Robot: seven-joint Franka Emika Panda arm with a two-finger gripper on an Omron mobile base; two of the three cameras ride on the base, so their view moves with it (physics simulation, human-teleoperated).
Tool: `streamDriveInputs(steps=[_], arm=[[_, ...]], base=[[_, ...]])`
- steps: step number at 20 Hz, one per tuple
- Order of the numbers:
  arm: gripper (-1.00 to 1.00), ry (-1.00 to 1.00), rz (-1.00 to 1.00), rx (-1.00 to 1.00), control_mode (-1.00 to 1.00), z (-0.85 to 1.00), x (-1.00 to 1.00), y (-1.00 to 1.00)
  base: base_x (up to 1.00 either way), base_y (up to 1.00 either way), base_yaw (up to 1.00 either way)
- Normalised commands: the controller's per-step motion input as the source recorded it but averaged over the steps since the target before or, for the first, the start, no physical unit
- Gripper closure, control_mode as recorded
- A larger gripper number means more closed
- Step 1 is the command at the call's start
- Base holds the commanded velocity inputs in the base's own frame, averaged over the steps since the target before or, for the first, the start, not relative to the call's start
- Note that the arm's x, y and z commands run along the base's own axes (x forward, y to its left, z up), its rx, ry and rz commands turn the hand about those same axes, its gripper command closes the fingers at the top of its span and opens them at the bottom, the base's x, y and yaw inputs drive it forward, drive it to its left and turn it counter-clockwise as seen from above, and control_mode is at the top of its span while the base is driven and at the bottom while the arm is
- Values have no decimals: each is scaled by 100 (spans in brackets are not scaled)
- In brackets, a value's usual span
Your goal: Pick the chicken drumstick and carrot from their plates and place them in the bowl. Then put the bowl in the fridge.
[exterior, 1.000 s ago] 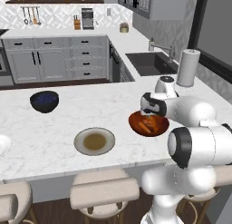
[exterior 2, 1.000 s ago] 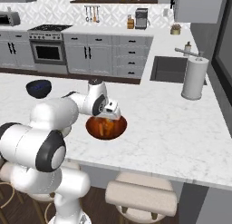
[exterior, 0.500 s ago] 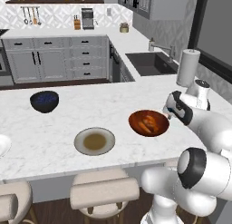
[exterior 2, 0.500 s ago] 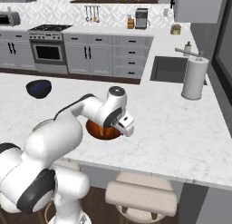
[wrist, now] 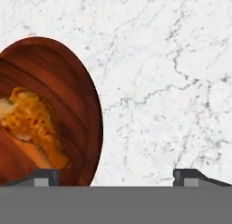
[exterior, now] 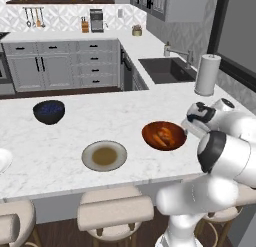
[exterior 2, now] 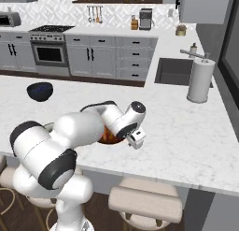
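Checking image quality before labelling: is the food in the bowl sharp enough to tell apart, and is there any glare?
Hand view: the drumstick in the bowl is clear but pixelated, no glare. Left base view: the bowl's contents are small orange blurs, hard to separate. Right base view: the arm covers most of the bowl.

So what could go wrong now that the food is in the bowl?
The open gripper sits at the bowl's rim, one finger over the bowl and the other over bare counter, so closing here might pinch the rim. A one-sided rim pinch could tip out the drumstick and carrot. The paper towel roll stands near the arm's swing.
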Motion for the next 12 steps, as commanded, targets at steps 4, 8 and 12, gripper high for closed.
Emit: streamDriveInputs(steps=[4, 8, 12], arm=[[-100, 10, 0, 0, -100, -27, 76, 6], [-100, 7, 0, 0, -100, -42, 40, 0], [-100, 5, 0, 0, -100, -47, 20, 2]], base=[[0, 0, 0], [0, 0, 0], [0, 0, 0]])
